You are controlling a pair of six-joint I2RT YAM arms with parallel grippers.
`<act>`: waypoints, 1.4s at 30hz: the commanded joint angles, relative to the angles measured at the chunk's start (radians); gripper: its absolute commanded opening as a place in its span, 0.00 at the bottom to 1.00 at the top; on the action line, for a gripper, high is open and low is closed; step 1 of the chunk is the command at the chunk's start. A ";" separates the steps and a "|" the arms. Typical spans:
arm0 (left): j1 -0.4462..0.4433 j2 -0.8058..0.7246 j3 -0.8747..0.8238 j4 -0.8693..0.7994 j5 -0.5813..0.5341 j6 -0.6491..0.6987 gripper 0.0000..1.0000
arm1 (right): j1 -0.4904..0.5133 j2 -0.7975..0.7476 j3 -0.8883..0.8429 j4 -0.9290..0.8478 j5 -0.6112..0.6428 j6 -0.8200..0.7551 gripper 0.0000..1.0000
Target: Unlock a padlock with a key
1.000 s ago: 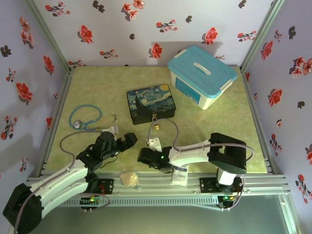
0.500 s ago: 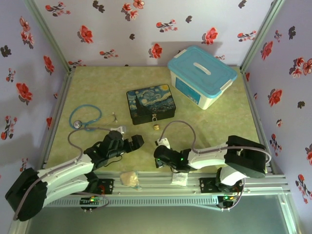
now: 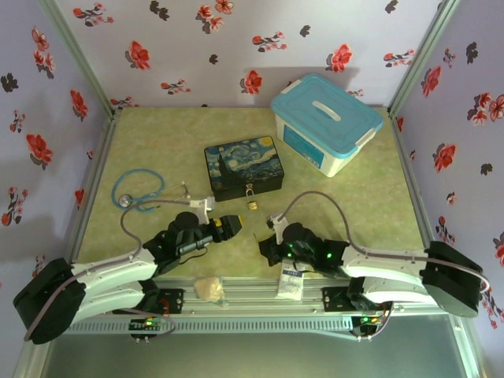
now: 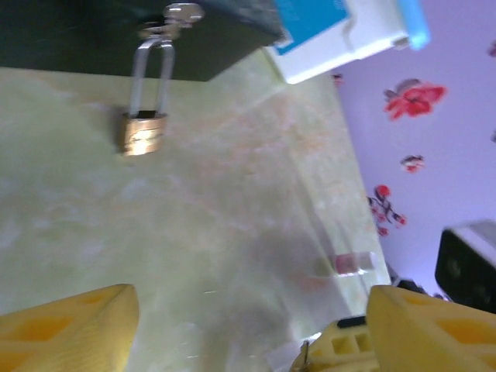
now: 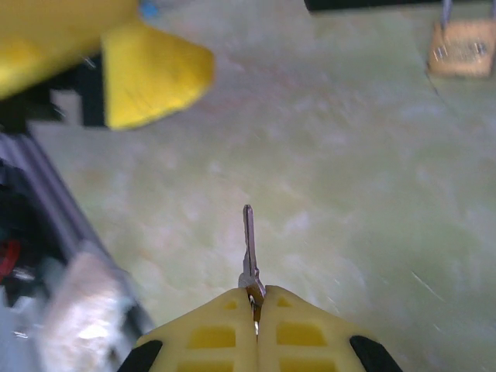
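Your right gripper (image 5: 254, 301): clenched on the key (image 5: 248, 244), blade at 12 o'clock; padlock (image 5: 463, 48) lies at 1 o'clock. Your left gripper (image 4: 248, 333): released, padlock at 11 o'clock.

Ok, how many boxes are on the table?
2: a dark painted tin box near the table's middle, and a white plastic box with a turquoise lid at the far right.
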 commanded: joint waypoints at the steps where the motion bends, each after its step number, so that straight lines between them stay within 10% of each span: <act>1: -0.024 -0.035 0.003 0.140 0.055 0.099 0.72 | -0.054 -0.074 -0.022 0.079 -0.141 0.021 0.00; 8: -0.033 0.046 0.024 0.249 0.145 0.108 0.42 | -0.123 -0.134 -0.004 0.075 -0.262 0.046 0.00; 16: -0.040 0.092 0.096 0.261 0.204 0.141 0.45 | -0.122 -0.120 -0.006 0.133 -0.306 0.072 0.00; 21: -0.042 0.112 0.101 0.270 0.217 0.142 0.22 | -0.122 -0.117 0.000 0.140 -0.299 0.066 0.00; 42: -0.054 0.082 0.087 0.153 0.253 0.188 0.22 | -0.130 -0.078 0.022 0.159 -0.273 0.040 0.00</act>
